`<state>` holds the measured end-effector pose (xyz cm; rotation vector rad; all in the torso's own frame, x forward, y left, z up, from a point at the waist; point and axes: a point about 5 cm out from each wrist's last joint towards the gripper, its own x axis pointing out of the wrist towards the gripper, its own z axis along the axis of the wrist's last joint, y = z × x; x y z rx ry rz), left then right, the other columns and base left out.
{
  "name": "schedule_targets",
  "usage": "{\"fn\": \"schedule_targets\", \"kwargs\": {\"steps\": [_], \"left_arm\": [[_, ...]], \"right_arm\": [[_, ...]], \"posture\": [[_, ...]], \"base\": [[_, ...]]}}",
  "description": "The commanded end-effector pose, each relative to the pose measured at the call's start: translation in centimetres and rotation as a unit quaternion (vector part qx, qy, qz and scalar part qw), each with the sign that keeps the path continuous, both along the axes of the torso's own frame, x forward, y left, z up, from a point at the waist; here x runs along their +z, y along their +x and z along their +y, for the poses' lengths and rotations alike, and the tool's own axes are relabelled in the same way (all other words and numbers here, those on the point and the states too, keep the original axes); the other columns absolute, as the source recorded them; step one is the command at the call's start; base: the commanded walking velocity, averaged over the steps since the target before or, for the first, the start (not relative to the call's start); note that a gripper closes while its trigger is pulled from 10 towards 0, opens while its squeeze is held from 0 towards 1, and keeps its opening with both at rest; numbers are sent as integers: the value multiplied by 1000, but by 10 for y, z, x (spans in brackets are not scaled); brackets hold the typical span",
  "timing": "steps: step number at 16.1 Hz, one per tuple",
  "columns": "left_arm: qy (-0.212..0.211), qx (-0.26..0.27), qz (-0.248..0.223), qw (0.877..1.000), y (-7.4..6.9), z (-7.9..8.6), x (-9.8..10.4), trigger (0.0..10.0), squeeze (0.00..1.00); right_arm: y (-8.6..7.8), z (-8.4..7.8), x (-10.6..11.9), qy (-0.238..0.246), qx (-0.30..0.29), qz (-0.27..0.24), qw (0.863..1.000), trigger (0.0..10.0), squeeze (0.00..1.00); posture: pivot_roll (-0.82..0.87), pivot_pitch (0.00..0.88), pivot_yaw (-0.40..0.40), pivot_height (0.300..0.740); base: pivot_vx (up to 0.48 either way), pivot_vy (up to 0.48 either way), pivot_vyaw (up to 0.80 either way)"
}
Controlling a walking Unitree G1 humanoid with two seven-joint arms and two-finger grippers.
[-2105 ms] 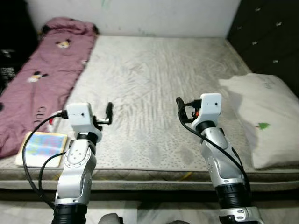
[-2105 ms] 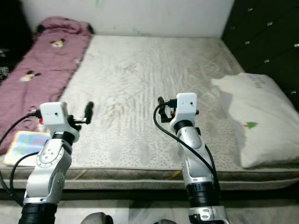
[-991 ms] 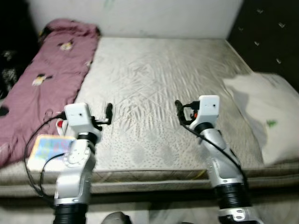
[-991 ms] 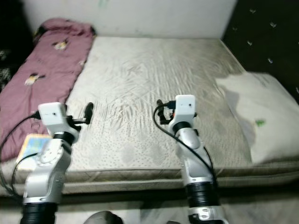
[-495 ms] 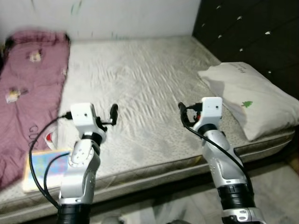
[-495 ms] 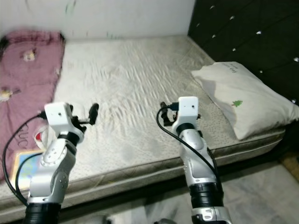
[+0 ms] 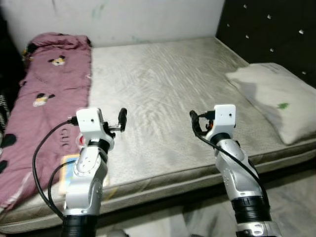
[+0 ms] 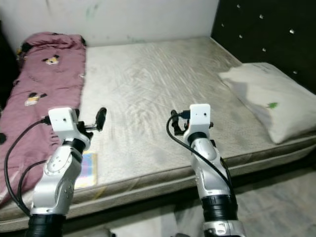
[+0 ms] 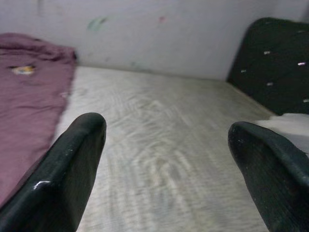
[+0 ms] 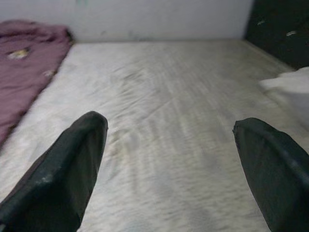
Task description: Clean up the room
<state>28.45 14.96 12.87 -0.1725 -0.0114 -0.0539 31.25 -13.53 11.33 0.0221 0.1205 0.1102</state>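
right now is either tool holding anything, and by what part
Nothing is held. The left tool and right tool both hang open above the bare mattress, with only the bed surface between their fingers.

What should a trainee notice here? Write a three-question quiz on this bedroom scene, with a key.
1. True or false: the right claw is shut on the white rectangular pillow.
2. Which thing lies along the robot's left side of the grey patterned mattress? A) the maroon cartoon-print blanket B) a blue towel C) a wooden tray
3. Fill in: the colourful flat book lies near the mattress's front edge, beside the robot's ____ arm.

Key: 1 false, the claw is open and empty, apart from the pillow; 2 A; 3 left.
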Motion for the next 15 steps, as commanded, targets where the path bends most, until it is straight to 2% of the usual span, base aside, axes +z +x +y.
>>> {"fn": "schedule_targets", "kwargs": {"steps": [1,3,8,12,15], "left_arm": [[3,-1,-8,1000,-1,3,3,10000,0],[0,-9,-9,1000,-2,3,4,10000,0],[1,-10,-11,1000,-3,4,4,10000,0],[0,-8,-2,1000,-2,3,1,10000,0],[-2,-19,-12,1000,-2,1,4,10000,0]], "right_arm": [[1,8,6,-3,20,-10,1000,10000,0],[1,10,7,-3,30,-15,999,10000,0],[0,11,7,-3,31,-16,999,10000,0],[1,10,7,-4,29,-13,999,10000,0],[0,10,7,-7,29,-13,999,10000,0]], "posture": [[6,0,-12,740],[7,0,-14,740],[7,0,-14,740],[5,0,-12,740],[5,0,-11,740]], "base": [[0,0,0],[0,0,0],[0,0,759],[0,0,0],[92,0,0]]}}
